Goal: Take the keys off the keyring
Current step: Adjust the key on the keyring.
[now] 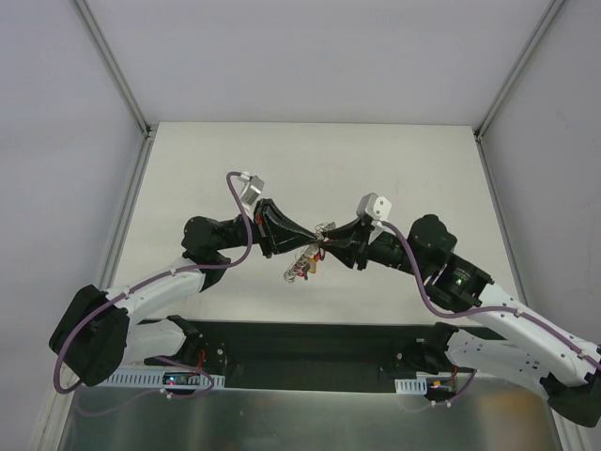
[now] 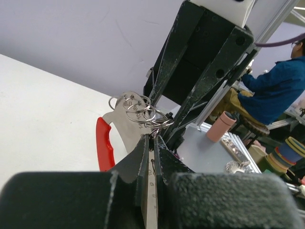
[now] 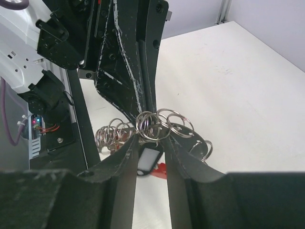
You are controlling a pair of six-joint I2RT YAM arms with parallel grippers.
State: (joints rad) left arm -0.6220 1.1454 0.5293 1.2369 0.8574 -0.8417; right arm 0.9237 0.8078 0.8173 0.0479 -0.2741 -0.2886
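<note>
The keyring (image 3: 157, 125), silver loops with red piece (image 2: 104, 145) and pale tag (image 3: 147, 160), is pinched tight by left gripper (image 2: 152, 137), held in half-closed right gripper (image 3: 150, 139).

White table (image 1: 310, 160) (seated person (image 2: 279, 90) beyond)

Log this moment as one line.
left fingers: shut on thin metal piece | right fingers: pinching keyring | keys: hanging below, clear of table | stage: keys not yet off
</note>
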